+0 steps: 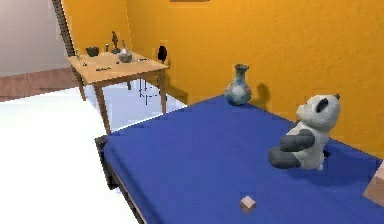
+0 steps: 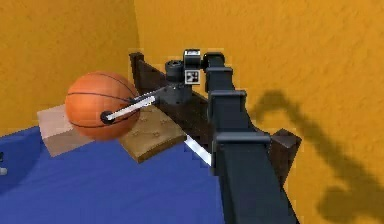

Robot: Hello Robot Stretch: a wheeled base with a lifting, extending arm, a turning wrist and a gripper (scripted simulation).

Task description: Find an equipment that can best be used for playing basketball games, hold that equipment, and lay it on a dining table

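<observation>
Handling note: we judge the round orange rubber basketball (image 2: 90, 92) light, firm, roll-prone; grasp across its middle. We cannot tell whether the dark two-finger gripper (image 2: 113, 116) holds it.

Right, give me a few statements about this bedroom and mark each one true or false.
1. A panda toy sits on the blue bed. True.
2. The vase stands on the wooden table. False: it stands on the bed, near the orange wall.
3. In the arm side view, the basketball shows at the far end of the gripper. True.
4. The small cube lies on the floor. False: it lies on the bed's blue cover.
</observation>
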